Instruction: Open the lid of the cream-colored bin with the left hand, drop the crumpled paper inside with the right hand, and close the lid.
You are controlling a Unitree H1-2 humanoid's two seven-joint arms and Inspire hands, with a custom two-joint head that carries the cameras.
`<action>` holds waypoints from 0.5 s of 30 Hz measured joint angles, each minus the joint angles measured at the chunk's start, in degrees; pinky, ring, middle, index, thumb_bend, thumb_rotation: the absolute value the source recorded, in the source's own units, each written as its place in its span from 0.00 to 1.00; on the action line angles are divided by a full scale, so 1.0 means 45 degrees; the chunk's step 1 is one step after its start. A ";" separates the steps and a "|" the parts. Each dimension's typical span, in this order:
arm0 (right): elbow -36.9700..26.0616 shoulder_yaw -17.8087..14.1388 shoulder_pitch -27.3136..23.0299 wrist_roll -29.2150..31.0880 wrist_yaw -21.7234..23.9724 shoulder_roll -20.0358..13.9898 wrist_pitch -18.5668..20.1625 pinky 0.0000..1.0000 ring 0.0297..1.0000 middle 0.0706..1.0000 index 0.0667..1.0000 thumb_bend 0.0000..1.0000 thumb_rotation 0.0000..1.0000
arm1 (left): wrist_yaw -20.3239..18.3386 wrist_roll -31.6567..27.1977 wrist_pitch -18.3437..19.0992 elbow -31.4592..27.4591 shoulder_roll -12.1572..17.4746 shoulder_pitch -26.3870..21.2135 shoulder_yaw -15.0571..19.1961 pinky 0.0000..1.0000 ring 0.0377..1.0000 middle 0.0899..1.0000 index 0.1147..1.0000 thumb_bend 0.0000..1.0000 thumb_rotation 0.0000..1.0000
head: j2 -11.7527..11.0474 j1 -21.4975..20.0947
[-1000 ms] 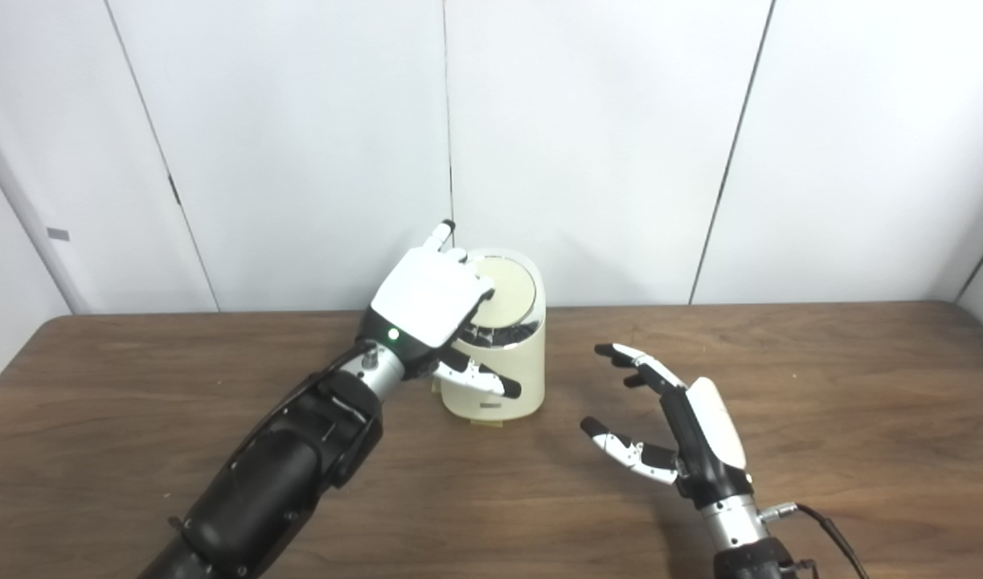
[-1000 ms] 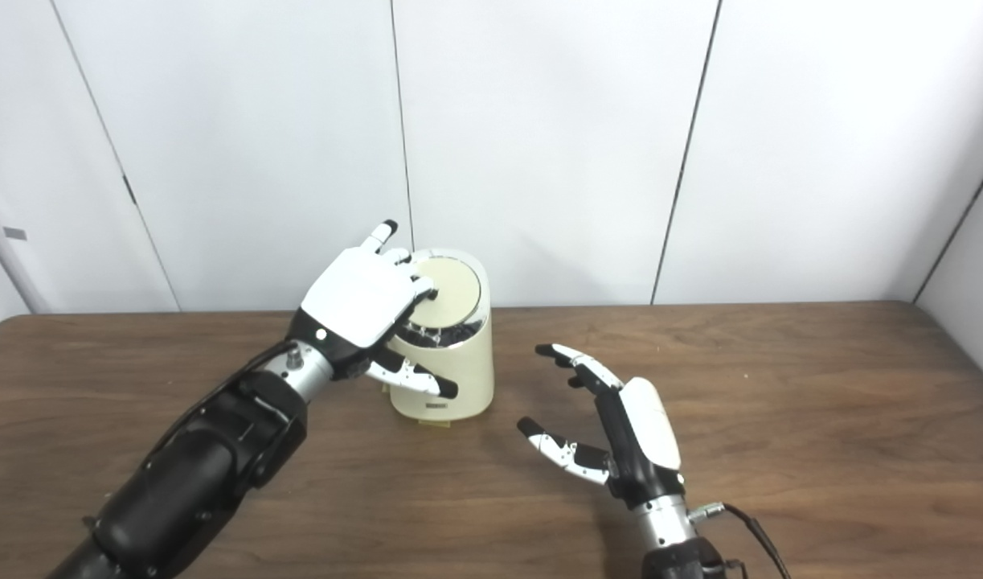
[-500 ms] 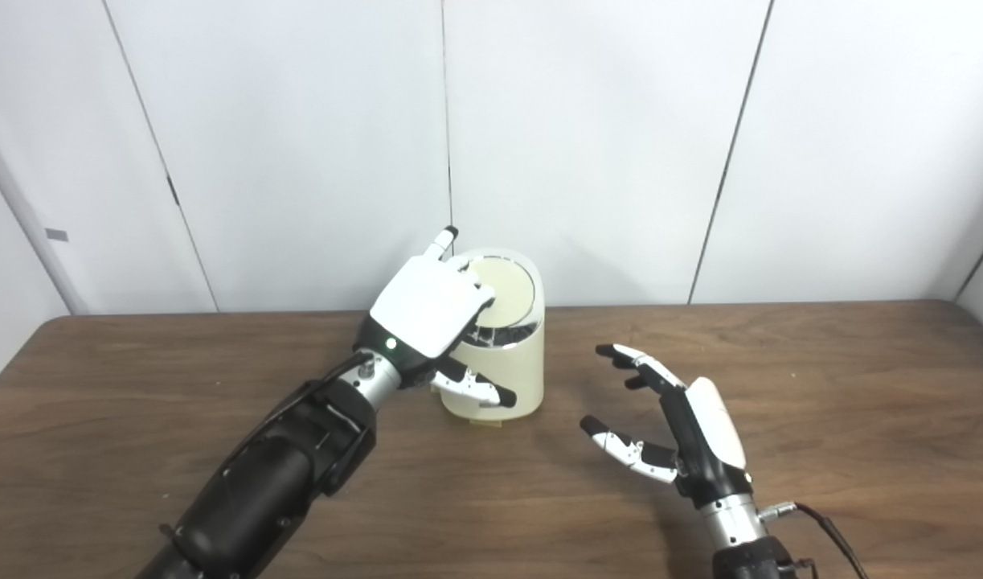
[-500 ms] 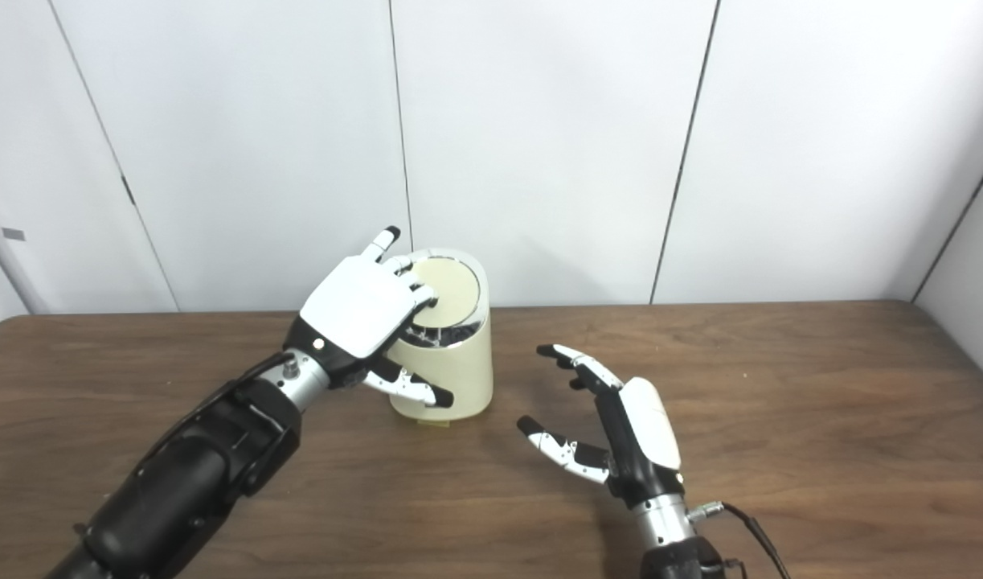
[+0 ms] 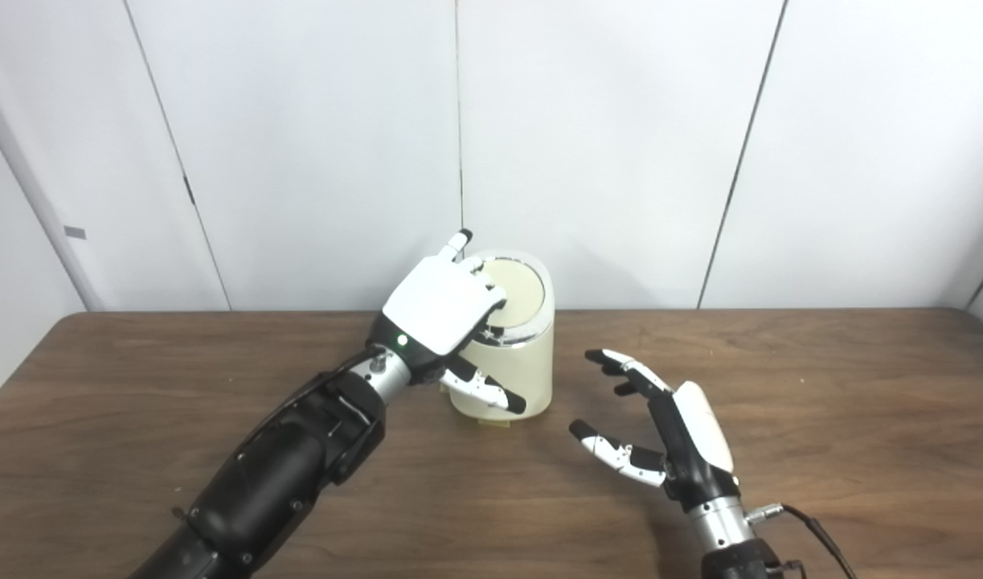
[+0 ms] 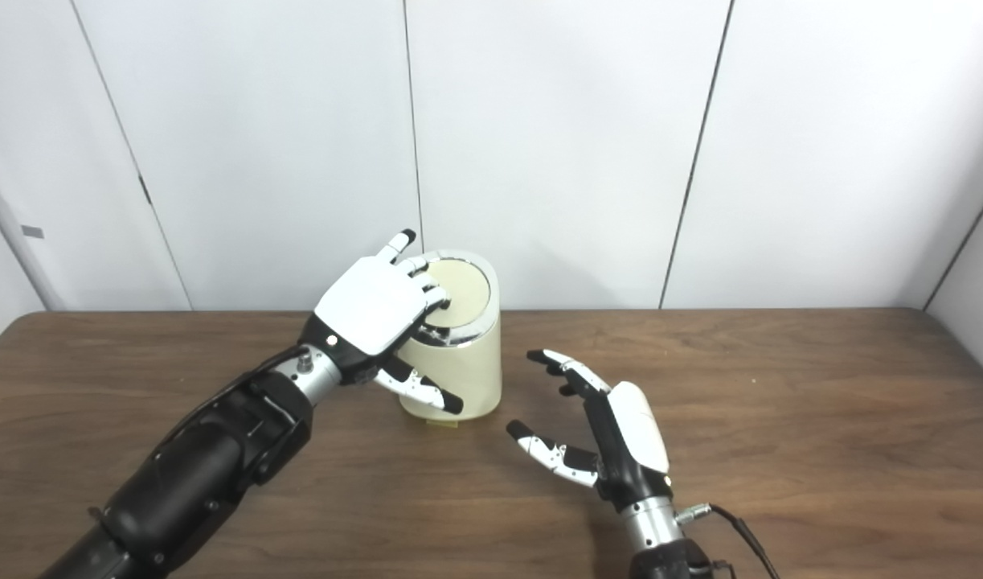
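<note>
Bin: the cream-colored bin point(image 5: 517, 378) stands upright on the desk point(image 5: 821, 386), toward the far edge and a little left of centre, close to the white wall panels point(image 5: 604, 145)
Lid: the round lid point(image 5: 517, 291) sits in the chrome ring on top of the bin and looks closed or nearly so; its left part is hidden behind the hand
Left hand: the left hand point(image 5: 443, 310) is over the bin's 9 o'clock side, white back facing up, fingers point(image 6: 432, 291) curled down onto the left part of the lid, one finger pointing up toward the wall, thumb reaching across the front of the bin's body; it grips nothing that can be seen
Left arm: the black forearm runs from 7 o'clock at the picture's lower left up to the bin
Right hand: the right hand point(image 5: 668, 434) is at about 4 o'clock from the bin, near it but apart, palm turned toward the bin, fingers and thumb spread wide, empty
Crumpled paper: none shows anywhere on the desk or in either hand
</note>
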 measured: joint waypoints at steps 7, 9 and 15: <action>-0.0014 0.0028 -0.0017 0.0015 0.0026 0.0042 0.0086 0.67 0.79 0.80 0.79 0.30 0.37 | -0.0972 -0.0025 0.0623 -0.1201 0.0024 0.0573 0.0361 1.00 0.89 0.79 0.77 0.93 0.94 | -0.0020 0.0020; -0.0009 0.0032 -0.0037 0.0015 0.0026 0.0064 0.0087 0.67 0.79 0.80 0.79 0.30 0.36 | -0.1318 -0.0032 0.0779 -0.1567 0.0027 0.0775 0.0542 1.00 0.88 0.80 0.78 0.87 0.94 | -0.0039 0.0039; -0.0048 0.0043 -0.0051 0.0021 0.0068 0.0098 0.0117 0.67 0.78 0.80 0.79 0.30 0.37 | -0.1745 -0.0028 0.1226 -0.2420 -0.0100 0.1468 0.1273 1.00 0.91 0.86 0.84 0.81 1.00 | -0.0039 0.0059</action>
